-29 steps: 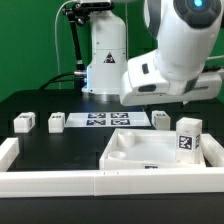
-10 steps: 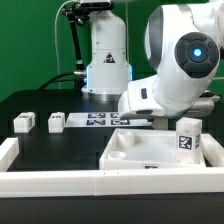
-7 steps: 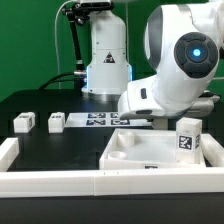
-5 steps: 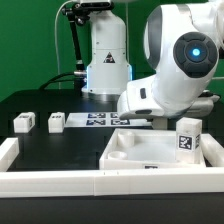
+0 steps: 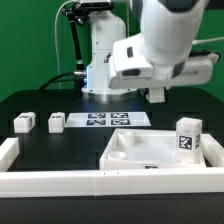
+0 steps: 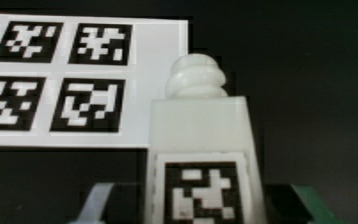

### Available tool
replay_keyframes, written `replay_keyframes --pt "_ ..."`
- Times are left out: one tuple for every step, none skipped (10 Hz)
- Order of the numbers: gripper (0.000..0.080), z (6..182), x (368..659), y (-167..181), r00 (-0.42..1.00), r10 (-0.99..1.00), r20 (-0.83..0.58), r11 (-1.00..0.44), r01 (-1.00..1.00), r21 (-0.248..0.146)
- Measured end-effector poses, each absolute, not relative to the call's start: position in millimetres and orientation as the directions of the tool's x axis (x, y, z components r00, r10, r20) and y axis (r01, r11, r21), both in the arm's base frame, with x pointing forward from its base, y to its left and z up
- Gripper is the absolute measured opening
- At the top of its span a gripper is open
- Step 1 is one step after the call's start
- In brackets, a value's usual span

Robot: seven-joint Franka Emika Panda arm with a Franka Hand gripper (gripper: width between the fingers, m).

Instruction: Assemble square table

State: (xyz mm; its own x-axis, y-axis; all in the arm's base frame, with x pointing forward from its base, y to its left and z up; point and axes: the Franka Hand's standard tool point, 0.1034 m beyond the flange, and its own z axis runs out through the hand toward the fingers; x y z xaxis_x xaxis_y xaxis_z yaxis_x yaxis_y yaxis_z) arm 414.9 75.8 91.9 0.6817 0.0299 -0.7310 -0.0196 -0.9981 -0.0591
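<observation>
Tool (image 5: 157,93) high, tilted halfway between down and level, clamped on leg (image 6: 201,135)

White leg (image 6: 202,120) with black-and-white square tag; white marker board (image 6: 69,60), black-patterned tags; black table (image 5: 60,148)

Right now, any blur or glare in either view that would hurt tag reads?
Exterior view: light is even with no glare, the white arm is bright and slightly smeared, and the marker board tags are small but sharp. Wrist view: soft throughout. The leg in the gripper sits very close, so its tag edges are fuzzy. The marker board tags behind it are also soft, with no glare.
</observation>
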Motion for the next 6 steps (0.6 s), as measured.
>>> replay_keyframes --pt "0.0288 89.7 411 76 0.679 0.029 -0.734 -0.998 -0.020 -0.058" --pt "0.0288 86.0 414 76 0.698 0.028 -0.715 -0.998 -0.019 -0.057" --pt "0.0288 85.1 421 76 0.750 0.026 -0.661 -0.998 -0.017 -0.058" --pt "0.0288 84.3 424 75 0.804 0.024 -0.595 -0.998 -0.016 -0.061" --pt "0.0288 82.1 429 70 0.842 0.032 -0.538 -0.997 -0.007 -0.070" --pt "0.0288 86.5 437 65 0.867 0.033 -0.498 -0.997 -0.006 -0.077"
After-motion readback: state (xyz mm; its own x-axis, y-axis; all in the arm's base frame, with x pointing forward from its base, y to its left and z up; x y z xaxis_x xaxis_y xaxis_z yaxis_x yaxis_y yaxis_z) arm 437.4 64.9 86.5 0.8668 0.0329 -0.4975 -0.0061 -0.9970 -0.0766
